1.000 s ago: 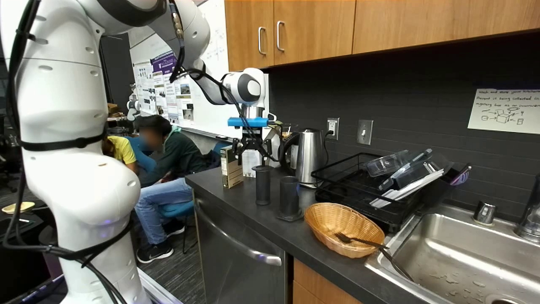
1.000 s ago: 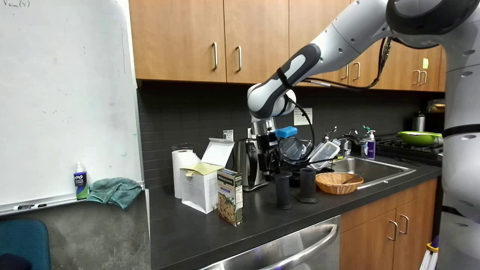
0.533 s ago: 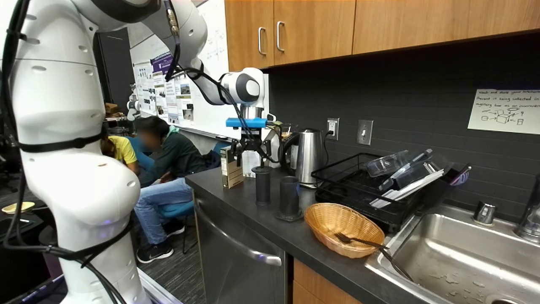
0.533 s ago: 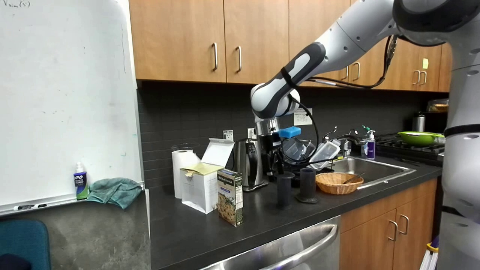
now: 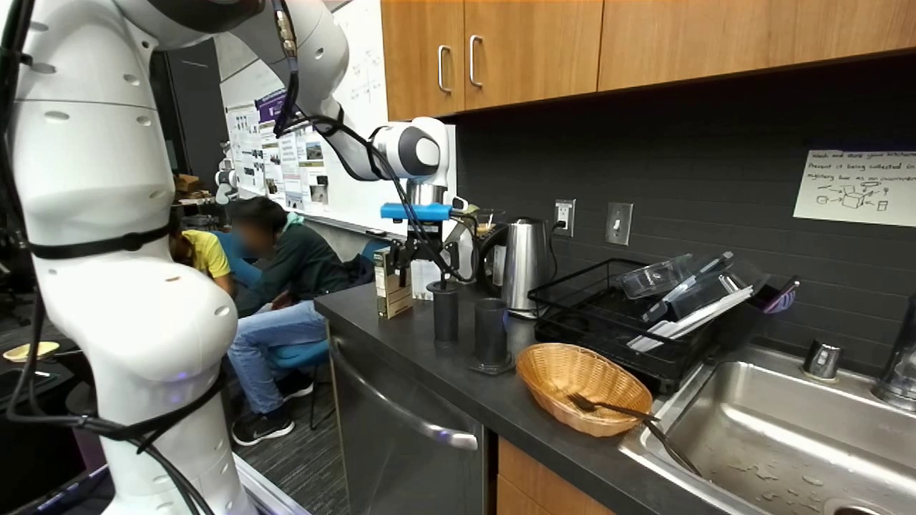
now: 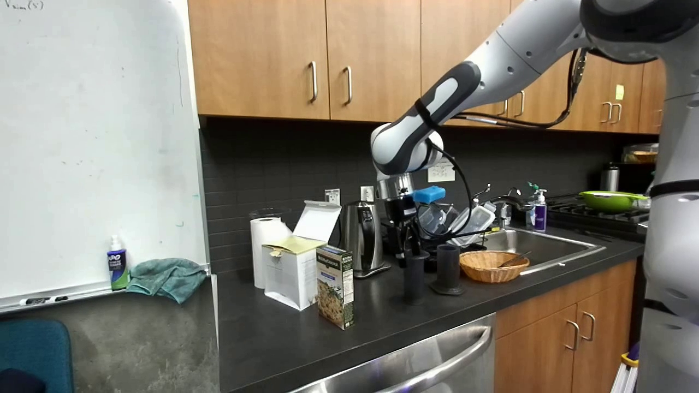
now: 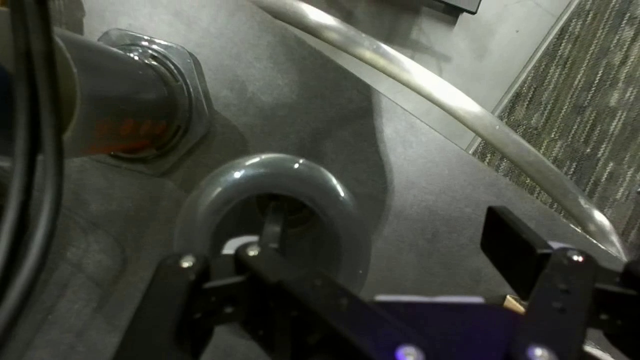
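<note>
A dark grey hollow cylinder with a wide round rim (image 5: 446,318) stands on the counter in both exterior views. My gripper (image 5: 424,277) is just above it, jaws wide apart and nothing held. In the wrist view one finger of the gripper (image 7: 387,225) lies over the cylinder's ring-shaped rim (image 7: 270,172); whether it touches or dips into the opening I cannot tell. The opposite finger pad (image 7: 515,250) is out over bare counter, beyond the rim. Close beside stands a second dark cylinder (image 7: 115,95) on a hexagonal base, also visible in an exterior view (image 6: 448,267).
A food box (image 6: 335,286), an open white box (image 6: 292,278) and a steel kettle (image 5: 524,265) surround this spot. Toward the sink (image 5: 715,372) are a wicker basket (image 5: 540,390) holding a fork and a loaded dish rack (image 5: 572,332). The dishwasher handle (image 7: 435,90) runs along the counter front.
My gripper has moved down slightly and across, away from the kettle, so it now sits lower over the rimmed cylinder. Its jaws have stayed apart.
</note>
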### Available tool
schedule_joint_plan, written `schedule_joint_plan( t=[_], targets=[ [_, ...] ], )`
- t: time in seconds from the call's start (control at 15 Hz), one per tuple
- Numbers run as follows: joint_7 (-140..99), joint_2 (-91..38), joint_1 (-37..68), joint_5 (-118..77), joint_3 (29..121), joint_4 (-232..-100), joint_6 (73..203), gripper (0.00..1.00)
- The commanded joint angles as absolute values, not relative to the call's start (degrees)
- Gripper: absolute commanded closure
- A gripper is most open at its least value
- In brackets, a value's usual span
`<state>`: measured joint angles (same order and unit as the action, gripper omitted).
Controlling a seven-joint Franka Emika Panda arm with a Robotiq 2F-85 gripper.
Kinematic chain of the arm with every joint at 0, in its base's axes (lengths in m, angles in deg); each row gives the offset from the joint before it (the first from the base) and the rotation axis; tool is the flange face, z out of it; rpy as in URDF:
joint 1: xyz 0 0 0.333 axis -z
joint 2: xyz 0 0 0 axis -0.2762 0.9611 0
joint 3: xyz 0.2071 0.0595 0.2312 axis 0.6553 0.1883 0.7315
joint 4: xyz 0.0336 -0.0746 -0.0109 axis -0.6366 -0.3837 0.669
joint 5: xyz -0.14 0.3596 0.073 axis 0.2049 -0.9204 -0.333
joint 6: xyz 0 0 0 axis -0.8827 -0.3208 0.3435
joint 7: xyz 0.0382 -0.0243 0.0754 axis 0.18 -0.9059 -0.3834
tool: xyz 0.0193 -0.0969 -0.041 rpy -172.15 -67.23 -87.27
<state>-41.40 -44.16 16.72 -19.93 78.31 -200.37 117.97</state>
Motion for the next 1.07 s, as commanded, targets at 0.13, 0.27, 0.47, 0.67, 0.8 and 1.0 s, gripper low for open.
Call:
schedule_joint_plan(
  t=[0.13,0.27,0.47,0.67,0.8,1.0],
  targets=[
    [-41.17,-45.33,16.62,-19.67,78.27,-201.40,118.70,0.00],
    [-41.12,-45.27,16.64,-19.57,78.25,-201.34,118.68,0.00],
    [-41.11,-45.00,16.66,-19.47,78.23,-201.00,118.49,0.00],
    [-41.13,-44.79,16.63,-19.45,78.26,-200.67,118.35,0.00],
    [-41.12,-44.75,16.64,-19.43,78.25,-200.51,118.23,0.14],
    [-41.13,-44.82,16.70,-19.40,78.19,-200.55,118.21,0.38]
  ],
)
